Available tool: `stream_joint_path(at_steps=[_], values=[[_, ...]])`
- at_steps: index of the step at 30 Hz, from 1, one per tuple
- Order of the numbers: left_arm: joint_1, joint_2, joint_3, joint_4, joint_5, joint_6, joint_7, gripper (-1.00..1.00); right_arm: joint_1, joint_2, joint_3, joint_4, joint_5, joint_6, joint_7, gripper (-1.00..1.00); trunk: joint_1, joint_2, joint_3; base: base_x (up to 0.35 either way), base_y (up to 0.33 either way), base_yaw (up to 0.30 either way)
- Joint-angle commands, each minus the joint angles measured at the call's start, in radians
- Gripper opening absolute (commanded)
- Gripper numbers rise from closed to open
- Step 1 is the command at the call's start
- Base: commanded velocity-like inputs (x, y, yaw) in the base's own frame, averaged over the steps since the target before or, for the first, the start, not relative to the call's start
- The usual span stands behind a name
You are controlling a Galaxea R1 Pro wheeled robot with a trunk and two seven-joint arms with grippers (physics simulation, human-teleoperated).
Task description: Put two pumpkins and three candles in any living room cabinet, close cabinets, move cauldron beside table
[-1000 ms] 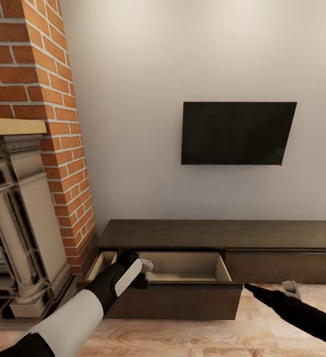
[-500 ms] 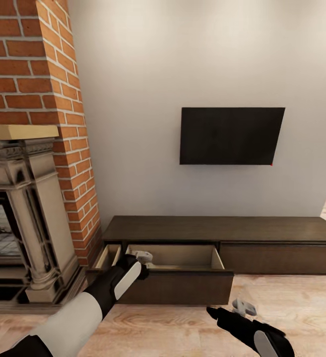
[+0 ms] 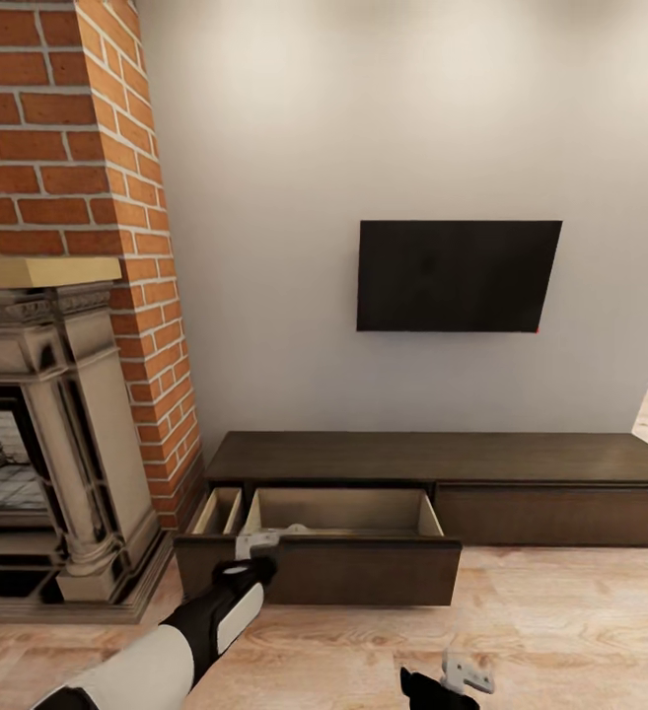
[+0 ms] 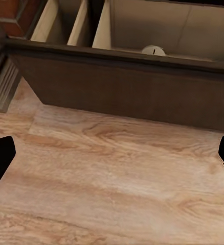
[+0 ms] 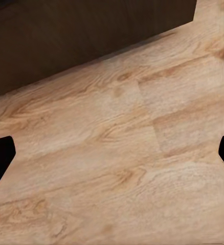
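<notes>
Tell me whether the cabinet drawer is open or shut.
Open: the drawer is pulled out from the cabinet, its pale interior exposed.

— Any lettering, labels, brand marks or numbers legible?

— None. The television (image 3: 459,275) above the cabinet (image 3: 432,463) has a blank black screen with no logo; only a tiny red dot sits at its lower corner, too small to read as a sign.

— The cabinet front and the brick column (image 3: 87,177) beside it?

— Plain wood and plain brick, no markings. The pale round object (image 4: 154,50) in the open drawer (image 3: 343,528) bears nothing readable.
</notes>
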Motion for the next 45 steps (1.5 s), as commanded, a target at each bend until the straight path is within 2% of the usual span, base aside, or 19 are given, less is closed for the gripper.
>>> stream_joint_path(at_steps=[1, 2, 4, 7, 14, 21, 45], values=[[0.002, 0.001, -0.012, 0.016, 0.005, -0.021, -0.010, 1.00, -0.002, 0.002, 0.004, 0.016, -0.003, -0.014, -0.008, 1.00, -0.004, 0.006, 0.002, -0.003, 0.000, 0.000], [0.008, 0.001, -0.017, 0.046, 0.005, -0.070, -0.043, 1.00, -0.003, 0.006, 0.004, 0.044, 0.003, -0.038, -0.009, 1.00, -0.008, 0.013, 0.005, -0.002, 0.000, 0.000], [0.017, 0.001, -0.020, 0.069, 0.004, -0.119, -0.074, 1.00, -0.004, 0.008, 0.005, 0.064, 0.007, -0.056, -0.009, 1.00, -0.008, 0.013, 0.005, -0.001, 0.000, 0.000], [0.059, 0.002, -0.024, 0.099, 0.006, -0.236, -0.116, 1.00, -0.005, 0.011, 0.008, 0.105, 0.012, -0.112, -0.009, 1.00, -0.008, 0.013, 0.005, 0.000, 0.000, 0.000], [0.110, 0.003, -0.033, 0.112, 0.007, -0.377, -0.138, 1.00, -0.006, 0.012, 0.028, 0.173, 0.015, -0.223, -0.006, 1.00, -0.008, 0.013, 0.005, 0.000, 0.000, 0.000], [0.118, 0.004, -0.035, 0.113, 0.009, -0.423, -0.142, 1.00, -0.006, 0.012, 0.051, 0.182, 0.014, -0.240, 0.002, 1.00, -0.008, 0.013, 0.005, 0.000, 0.000, 0.000], [0.119, 0.005, -0.035, 0.114, 0.009, -0.468, -0.146, 1.00, -0.006, 0.014, 0.060, 0.169, 0.012, -0.240, 0.000, 1.00, 0.084, -0.155, -0.070, 0.000, 0.000, 0.000]])
